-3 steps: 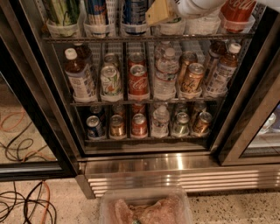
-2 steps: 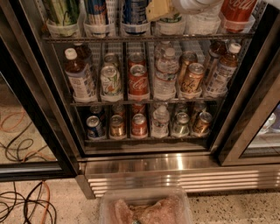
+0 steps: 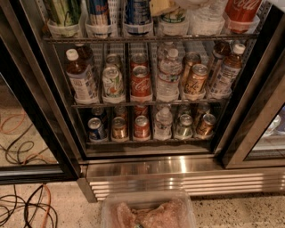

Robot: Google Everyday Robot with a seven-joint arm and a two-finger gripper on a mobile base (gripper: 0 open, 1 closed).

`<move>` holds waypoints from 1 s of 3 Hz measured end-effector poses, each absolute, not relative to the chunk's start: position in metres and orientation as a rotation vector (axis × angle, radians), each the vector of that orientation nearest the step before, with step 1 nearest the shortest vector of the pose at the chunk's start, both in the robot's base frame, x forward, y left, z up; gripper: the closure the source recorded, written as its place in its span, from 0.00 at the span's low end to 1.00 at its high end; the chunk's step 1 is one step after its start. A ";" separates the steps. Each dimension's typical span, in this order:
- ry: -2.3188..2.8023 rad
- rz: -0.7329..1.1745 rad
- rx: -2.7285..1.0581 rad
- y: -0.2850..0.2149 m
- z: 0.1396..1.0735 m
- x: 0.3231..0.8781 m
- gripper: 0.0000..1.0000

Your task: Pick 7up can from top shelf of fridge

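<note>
The fridge stands open in front of me, with black door frames and a ribbed steel base. Its top shelf is a dark wire rack fronted by white cup holders. The 7up can stands in a holder right of centre. Only its lower part shows, white-silver with a green band. My gripper, tan-coloured, is at the top edge of the view, in front of the can's upper part and hiding it. The white arm comes in from the upper right.
On the top shelf stand a green-striped can, a Red Bull can, a blue can and a Coca-Cola can. Two lower racks hold bottles and cans. Cables lie on the floor at left. A clear plastic tub sits at the bottom centre.
The gripper has shifted slightly up and left at the 7up can, so less of it shows at the top edge. The cans and bottles have not moved.
</note>
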State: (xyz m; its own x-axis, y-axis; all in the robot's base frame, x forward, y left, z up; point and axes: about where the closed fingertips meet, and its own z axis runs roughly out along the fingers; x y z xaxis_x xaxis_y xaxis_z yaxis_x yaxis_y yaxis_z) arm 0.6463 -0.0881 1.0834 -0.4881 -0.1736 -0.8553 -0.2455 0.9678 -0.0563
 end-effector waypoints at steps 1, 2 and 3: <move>2.085 0.089 -0.272 -0.091 1.087 0.657 0.31; 2.077 0.085 -0.243 -0.096 1.091 0.667 0.31; 2.071 0.079 -0.218 -0.100 1.093 0.677 0.32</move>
State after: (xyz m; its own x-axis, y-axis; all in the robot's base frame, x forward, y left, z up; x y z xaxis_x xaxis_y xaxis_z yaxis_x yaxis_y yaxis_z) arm 0.6775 -0.1003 1.0929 -0.4743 -0.1217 -0.8719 -0.1879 0.9816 -0.0347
